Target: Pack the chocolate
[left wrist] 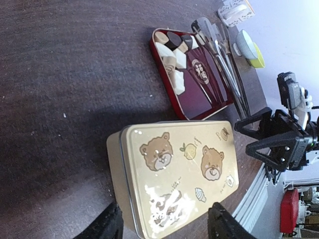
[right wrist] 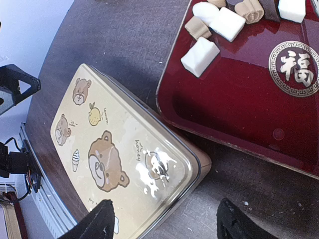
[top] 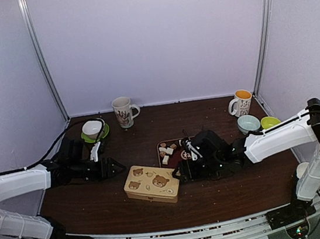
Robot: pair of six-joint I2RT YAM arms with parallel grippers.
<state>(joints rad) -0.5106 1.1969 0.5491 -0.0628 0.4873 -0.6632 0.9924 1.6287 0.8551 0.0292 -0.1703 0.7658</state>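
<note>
**Operator:** Status of packing?

**Technician:** Not begun, judging by the layout. The tin (top: 151, 183) sits with its lid on. All visible chocolate (top: 167, 152) lies on the red tray (top: 159, 145), at 1 o'clock from the tin in the top view. The pieces are clustered at the tray's far-left end. No piece is seen in the tin or in either claw.

**Operator:** Claw states?

**Technician:** The left gripper (top: 116, 166) stands at 10 o'clock from the tin, fingers apart, holding nothing. The right gripper (top: 178, 173) stands at 3 o'clock, fingers apart, also holding nothing. In each wrist view an end of the tin shows between the spread fingers. Contact with the tin cannot be confirmed.

**Operator:** Remaining steps?

**Technician:** Probably the whole sequence: remove the lid, transfer each piece, refit the lid.

**Operator:** Obstructions?

**Technician:** The closed lid is the main one. The tongs (left wrist: 227, 69) lie crosswise over the tray's right end, away from the pieces. The tin's corner almost touches the tray rim, so lid clearance on that side is tight.

**Operator:** Other items?

**Technician:** A mug (top: 123, 111) at 11 o'clock, a second mug (top: 241, 103) at 2 o'clock, two bowls (top: 248, 123) near it, and a white bowl (top: 92, 129) at 10 o'clock. All are well apart from the work area.
</note>
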